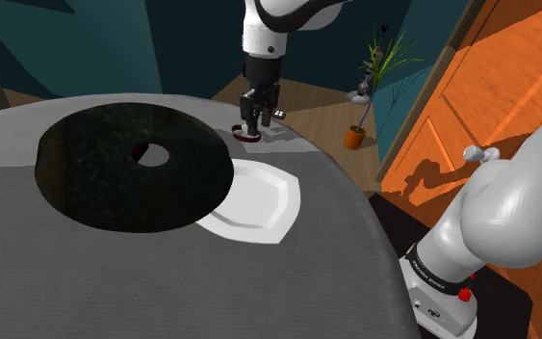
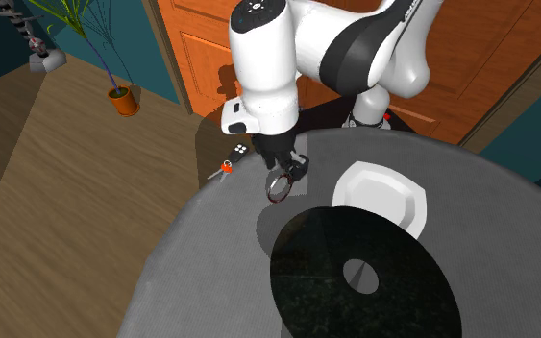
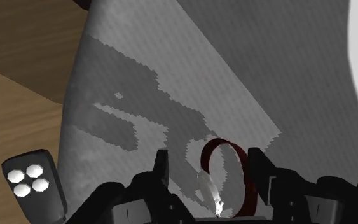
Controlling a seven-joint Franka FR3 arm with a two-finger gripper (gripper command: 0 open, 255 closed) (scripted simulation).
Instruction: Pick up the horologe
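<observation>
The horologe is a wristwatch with a dark red band (image 3: 229,179), standing upright between my black fingers. My gripper (image 3: 209,167) is open around it, and the band presses against one finger (image 3: 258,167). In the shoulder view the gripper (image 1: 250,128) points down at the far edge of the round grey table (image 1: 163,279), with the watch (image 1: 247,136) at its tips. From the second exterior view the watch (image 2: 280,188) stands on the table (image 2: 210,269) between the open fingers, and its shadow falls on the tabletop.
A white plate (image 1: 259,202) (image 2: 379,197) lies beside a large black disc with a hole (image 1: 115,183) (image 2: 364,288). A small dark device with white buttons (image 3: 30,181) (image 2: 241,151) and an orange-red item (image 2: 225,168) lie at the table edge. A potted plant (image 1: 356,136) and an orange door (image 1: 471,116) stand beyond.
</observation>
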